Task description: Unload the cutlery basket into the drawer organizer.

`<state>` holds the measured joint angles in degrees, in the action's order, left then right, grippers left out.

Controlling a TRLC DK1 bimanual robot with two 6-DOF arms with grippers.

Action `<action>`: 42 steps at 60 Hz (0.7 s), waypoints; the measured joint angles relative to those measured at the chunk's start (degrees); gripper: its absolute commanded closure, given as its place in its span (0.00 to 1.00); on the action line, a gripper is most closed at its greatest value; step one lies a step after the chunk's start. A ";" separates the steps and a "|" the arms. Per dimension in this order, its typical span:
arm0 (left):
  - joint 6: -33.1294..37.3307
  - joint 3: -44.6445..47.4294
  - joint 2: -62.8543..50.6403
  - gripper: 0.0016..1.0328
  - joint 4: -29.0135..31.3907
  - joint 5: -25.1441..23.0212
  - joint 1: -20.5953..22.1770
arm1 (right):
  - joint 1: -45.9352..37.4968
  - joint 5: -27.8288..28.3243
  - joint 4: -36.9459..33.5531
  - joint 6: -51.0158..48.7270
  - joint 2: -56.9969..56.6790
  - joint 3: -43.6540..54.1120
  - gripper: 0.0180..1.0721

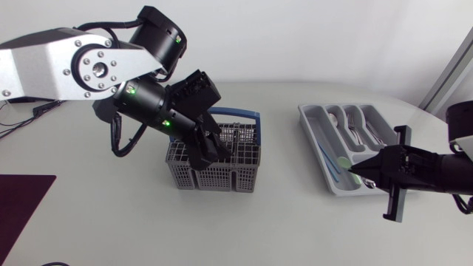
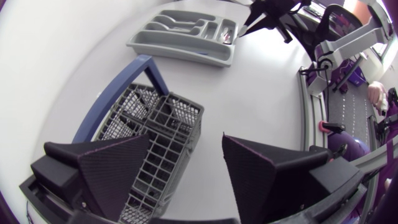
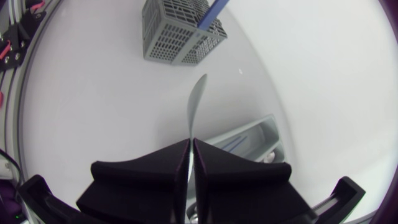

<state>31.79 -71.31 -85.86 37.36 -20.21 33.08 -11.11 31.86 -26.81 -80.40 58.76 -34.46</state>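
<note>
The grey mesh cutlery basket with a blue handle stands mid-table. My left gripper hangs over its left part, open, and one corner of the basket lies between the spread fingers without a grip. The basket appears empty. The grey drawer organizer lies to the right with several silver utensils in its far compartments. My right gripper is at the organizer's near end, shut on a pale green spoon that sticks out ahead of the fingers toward the basket.
Thin blue pieces lie in the organizer's near compartment. A dark mat sits at the table's left front. Bare tabletop stretches between basket and organizer.
</note>
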 measured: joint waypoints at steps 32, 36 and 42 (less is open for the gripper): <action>-5.31 4.07 4.20 0.04 -0.31 7.32 -3.19 | -19.63 1.29 11.47 -15.82 9.55 1.38 0.95; -5.77 4.68 4.35 0.04 -0.44 7.52 -3.30 | -20.11 0.98 14.14 -16.57 10.58 2.27 0.95; -6.16 5.27 4.87 0.04 -0.66 8.22 -3.45 | -20.55 -0.70 19.21 -17.64 13.57 3.02 0.95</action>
<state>25.63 -66.04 -80.99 36.71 -11.99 29.63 -31.66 31.16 -7.60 -98.04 72.34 -31.44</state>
